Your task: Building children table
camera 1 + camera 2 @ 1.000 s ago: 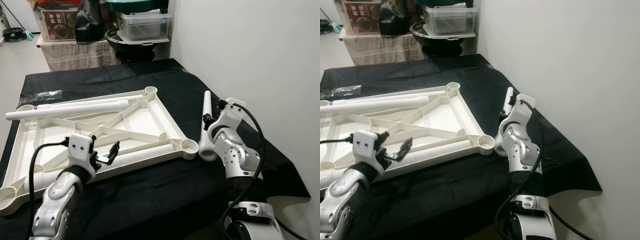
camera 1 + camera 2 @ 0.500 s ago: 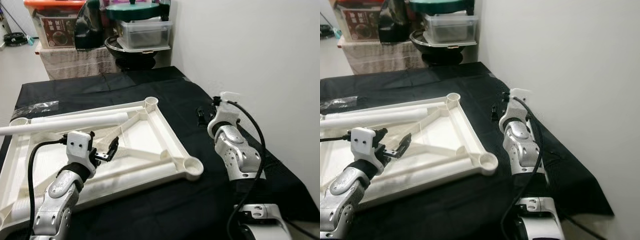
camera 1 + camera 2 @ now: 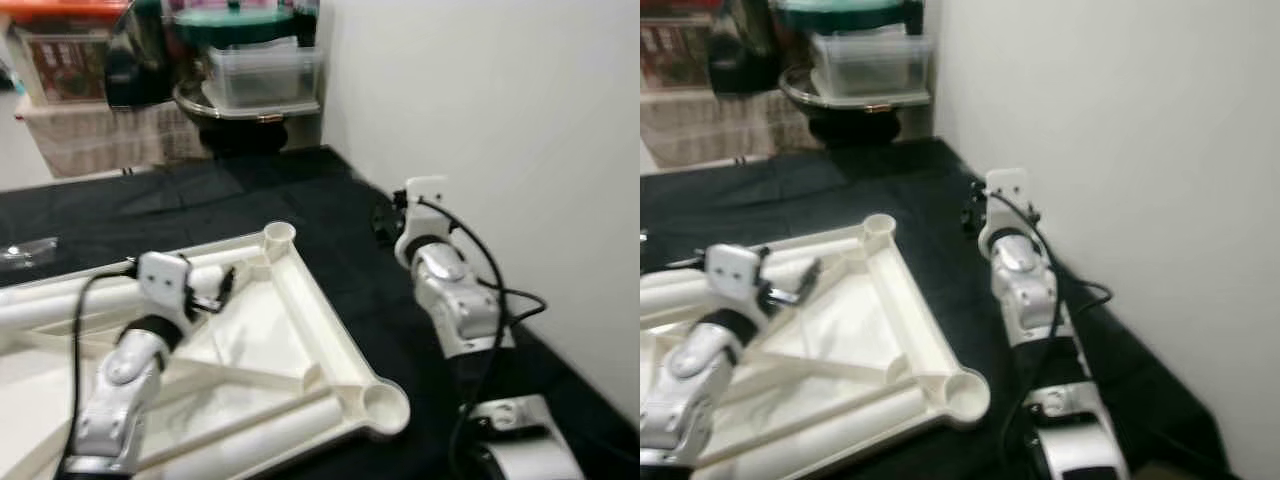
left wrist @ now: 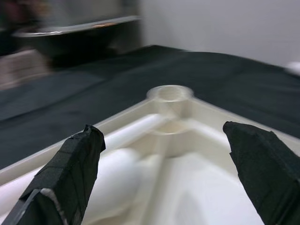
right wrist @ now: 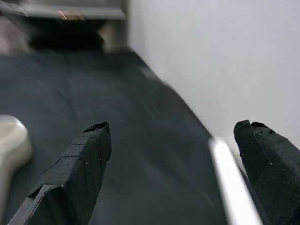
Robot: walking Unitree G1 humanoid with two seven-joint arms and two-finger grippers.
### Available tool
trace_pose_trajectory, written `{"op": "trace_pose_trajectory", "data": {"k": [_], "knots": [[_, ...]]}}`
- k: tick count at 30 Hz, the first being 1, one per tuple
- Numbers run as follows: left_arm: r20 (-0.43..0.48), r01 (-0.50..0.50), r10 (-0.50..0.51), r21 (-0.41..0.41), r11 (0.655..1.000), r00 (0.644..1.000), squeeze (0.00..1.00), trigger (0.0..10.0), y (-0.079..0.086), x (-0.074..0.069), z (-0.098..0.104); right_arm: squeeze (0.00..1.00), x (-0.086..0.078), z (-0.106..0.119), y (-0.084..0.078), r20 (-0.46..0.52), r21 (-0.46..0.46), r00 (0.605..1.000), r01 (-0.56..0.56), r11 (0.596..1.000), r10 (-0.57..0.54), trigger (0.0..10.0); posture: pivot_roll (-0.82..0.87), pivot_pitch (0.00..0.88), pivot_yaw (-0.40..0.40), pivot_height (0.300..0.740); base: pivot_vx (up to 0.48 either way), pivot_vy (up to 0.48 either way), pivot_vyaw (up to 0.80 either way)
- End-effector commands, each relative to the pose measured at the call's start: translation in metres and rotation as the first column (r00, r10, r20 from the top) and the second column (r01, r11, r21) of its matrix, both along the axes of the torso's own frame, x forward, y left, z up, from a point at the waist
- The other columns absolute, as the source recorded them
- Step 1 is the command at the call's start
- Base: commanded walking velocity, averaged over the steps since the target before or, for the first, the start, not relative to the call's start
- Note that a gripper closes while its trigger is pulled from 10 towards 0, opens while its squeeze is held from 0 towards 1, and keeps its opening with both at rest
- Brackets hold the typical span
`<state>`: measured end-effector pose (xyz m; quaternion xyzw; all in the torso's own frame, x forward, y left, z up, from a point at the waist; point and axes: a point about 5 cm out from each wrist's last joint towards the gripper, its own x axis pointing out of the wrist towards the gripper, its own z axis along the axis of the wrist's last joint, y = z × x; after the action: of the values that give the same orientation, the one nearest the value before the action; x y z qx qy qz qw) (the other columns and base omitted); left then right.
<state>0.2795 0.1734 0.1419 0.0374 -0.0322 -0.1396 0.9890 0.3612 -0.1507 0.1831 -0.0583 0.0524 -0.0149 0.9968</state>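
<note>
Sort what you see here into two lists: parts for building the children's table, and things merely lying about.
Job parts:
tabletop
legs
corner socket

Lying about:
plastic tub
black bowl
cardboard box
black cloth

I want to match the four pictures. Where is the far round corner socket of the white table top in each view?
Left eye view: corner socket, just left of the middle.
Right eye view: left of the middle.
Left wrist view: straight ahead of the left gripper.
Right wrist view: a pale rounded shape at the edge; cannot tell whether it is a socket.
Shared landmark: black cloth.
</note>
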Motion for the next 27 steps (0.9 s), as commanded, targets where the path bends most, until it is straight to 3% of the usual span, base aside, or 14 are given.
{"op": "trace_pose_trajectory", "data": {"k": [1,9,14,16,19,21,27], "knots": [[-0.003,0.019,-0.019,0.016,1.0,1.0,0.0,10.0,-0.004,-0.002,-0.002,0.0,0.001,0.003,-0.004,0.015,0.0,1.0,0.008,1.0,-0.008,10.0,0.02,0.0,-0.066,0.74,0.0,-0.469,0.0],[0.004,0.019,-0.019,0.012,1.0,1.0,0.0,10.0,-0.007,-0.001,-0.003,0.0,0.004,0.006,-0.004,0.02,0.019,1.0,-0.011,1.0,0.011,10.0,0.02,0.0,-0.07,0.74,0.0,-0.464,0.0],[-0.004,-0.012,0.012,0.001,1.0,1.0,0.0,10.0,-0.005,-0.001,-0.004,0.0,0.006,0.011,-0.001,-0.001,0.033,0.994,-0.107,0.994,0.107,10.0,0.02,0.0,-0.071,0.74,0.0,0.0,0.0],[-0.007,-0.02,0.02,0.006,1.0,1.0,0.0,10.0,-0.005,-0.001,-0.006,0.0,0.008,0.016,0.001,-0.052,-0.013,0.973,-0.225,0.974,0.224,10.0,0.01,0.0,-0.073,0.74,0.0,0.0,0.0],[-0.008,-0.021,0.021,0.007,1.0,1.0,0.0,10.0,-0.005,-0.001,-0.006,0.0,0.009,0.017,0.0,-0.078,-0.021,0.962,-0.265,0.964,0.262,10.0,0.01,0.0,-0.073,0.74,0.0,0.0,0.0],[-0.014,-0.03,0.03,0.006,1.0,0.999,0.0,10.0,-0.006,-0.002,-0.008,0.0,0.011,0.015,-0.001,-0.181,0.048,0.926,-0.329,0.943,0.333,10.0,0.01,0.0,-0.08,0.74,0.0,0.0,0.0],[-0.027,-0.06,0.061,0.016,0.998,0.998,0.0,10.0,-0.002,-0.001,-0.012,0.0,0.012,-0.001,0.0,-0.321,0.169,0.872,-0.331,0.928,0.369,10.0,0.01,0.0,-0.088,0.74,0.0,0.0,0.0]]}}
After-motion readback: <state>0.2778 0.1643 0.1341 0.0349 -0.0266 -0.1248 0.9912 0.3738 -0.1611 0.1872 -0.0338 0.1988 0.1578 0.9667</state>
